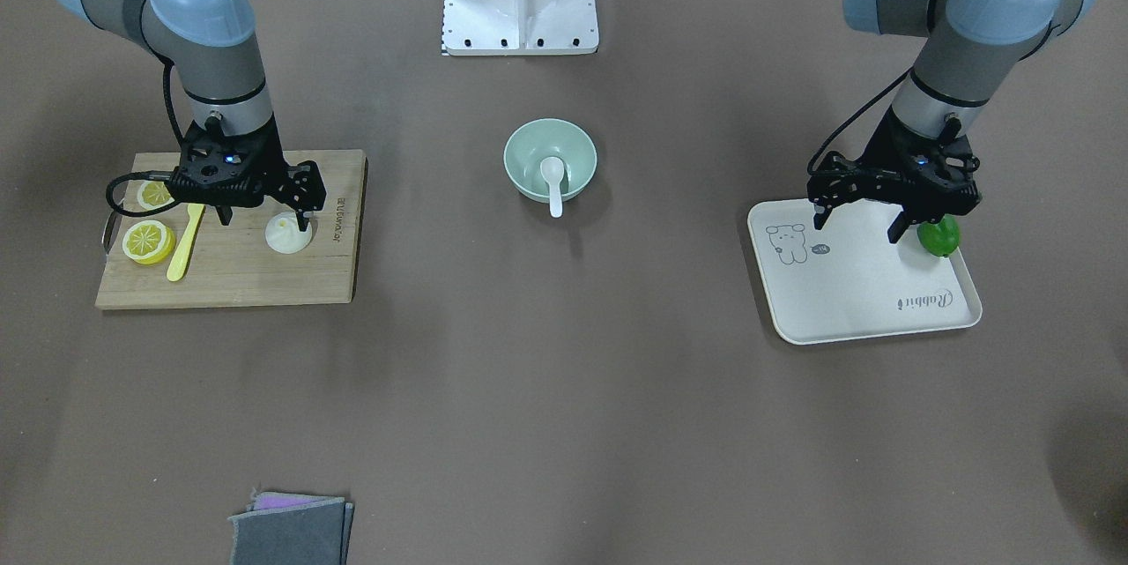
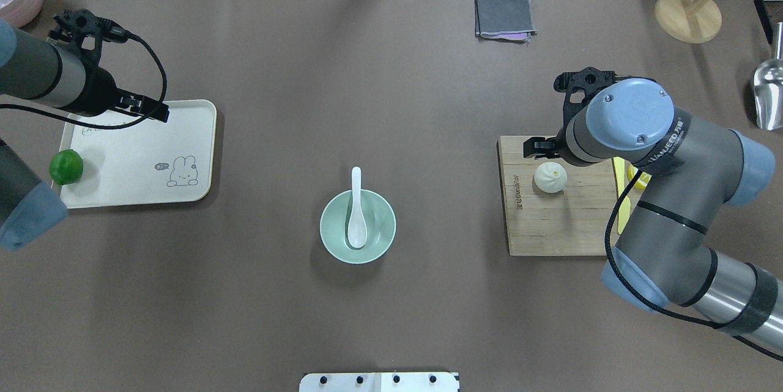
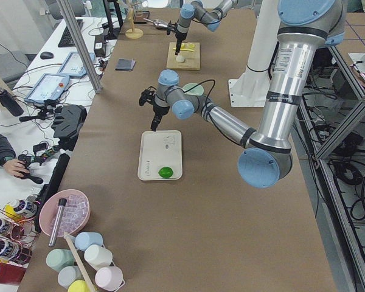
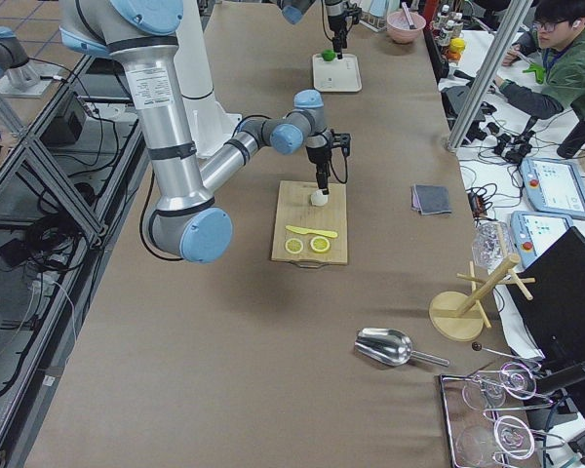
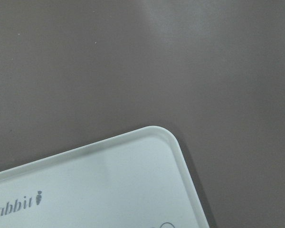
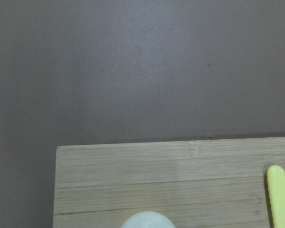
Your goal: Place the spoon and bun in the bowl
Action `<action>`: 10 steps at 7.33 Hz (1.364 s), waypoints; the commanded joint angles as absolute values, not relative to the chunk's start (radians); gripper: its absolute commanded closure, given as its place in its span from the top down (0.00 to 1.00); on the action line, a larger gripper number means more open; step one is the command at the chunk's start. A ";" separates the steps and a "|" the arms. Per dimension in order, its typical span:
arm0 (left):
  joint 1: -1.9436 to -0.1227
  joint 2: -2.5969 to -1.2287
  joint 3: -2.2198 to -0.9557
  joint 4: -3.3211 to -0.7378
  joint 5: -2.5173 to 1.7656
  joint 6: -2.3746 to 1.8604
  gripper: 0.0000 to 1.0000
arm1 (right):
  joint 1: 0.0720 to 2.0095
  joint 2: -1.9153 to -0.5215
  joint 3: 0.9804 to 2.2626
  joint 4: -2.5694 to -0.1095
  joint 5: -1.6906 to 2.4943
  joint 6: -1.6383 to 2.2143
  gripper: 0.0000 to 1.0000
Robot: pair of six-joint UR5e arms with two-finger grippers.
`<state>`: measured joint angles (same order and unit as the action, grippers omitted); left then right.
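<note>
On the left of my overhead view, the left claw (image 1: 857, 228) hangs over the white tray (image 2: 202, 135) with its jaws spread and nothing between them. A green fruit (image 2: 66, 166) sits at the tray's 9 o'clock edge.

At the middle of the tabletop (image 2: 428, 294) the spoon (image 2: 356, 221) already lies in the bowl (image 2: 379, 239). Its scoop is down in the hollow and its handle leans over the rim at 12 o'clock.

Further right, the bun (image 2: 550, 177) rests on the cutting board (image 2: 550, 227), near its 11 o'clock corner. The right claw (image 1: 264, 219) is just above it, jaws apart and gripping nothing. One finger sits over the bun's edge, but does not touch it. The yellow knife (image 1: 187, 241) and lemon slices (image 1: 147, 241) lie toward the board's 3 o'clock side, apart from the bun.

I judge the bun to be light and probably soft, with a smooth rounded flank that could squirt out of a hard pinch. I would centre the jaws over the yellow dot, come down low and close gently across the widest part, below the pleats. A firm squeeze risks denting it.
</note>
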<state>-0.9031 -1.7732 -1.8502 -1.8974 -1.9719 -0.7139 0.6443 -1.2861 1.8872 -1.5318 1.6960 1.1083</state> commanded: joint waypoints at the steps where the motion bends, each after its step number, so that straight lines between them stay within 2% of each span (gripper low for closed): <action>1: -0.905 -1.772 -1.850 -1.898 -1.973 -0.712 0.97 | 0.615 -1.289 1.829 -1.470 1.658 1.133 0.91; 3: -0.905 -1.773 -1.850 -1.898 -1.973 -0.713 0.97 | 0.566 -1.299 1.825 -1.470 1.606 1.167 0.82; 4: -0.905 -1.773 -1.850 -1.898 -1.971 -0.716 0.97 | 0.561 -1.299 1.827 -1.470 1.598 1.183 0.74; 5: -0.905 -1.778 -1.850 -1.898 -1.971 -0.721 0.97 | 0.555 -1.299 1.827 -1.474 1.598 1.193 0.48; 6: -0.905 -1.779 -1.850 -1.898 -1.971 -0.721 0.97 | 0.551 -1.299 1.827 -1.476 1.597 1.195 0.08; 7: -0.904 -1.781 -1.847 -1.898 -1.971 -0.722 0.97 | 0.546 -1.298 1.830 -1.477 1.589 1.195 0.00; 9: -0.904 -1.786 -1.845 -1.898 -1.971 -0.727 0.97 | 0.540 -1.247 1.835 -1.485 1.595 1.221 0.00; 10: -0.902 -1.786 -1.845 -1.898 -1.971 -0.727 0.97 | 0.531 -1.180 1.826 -1.521 1.595 1.286 0.00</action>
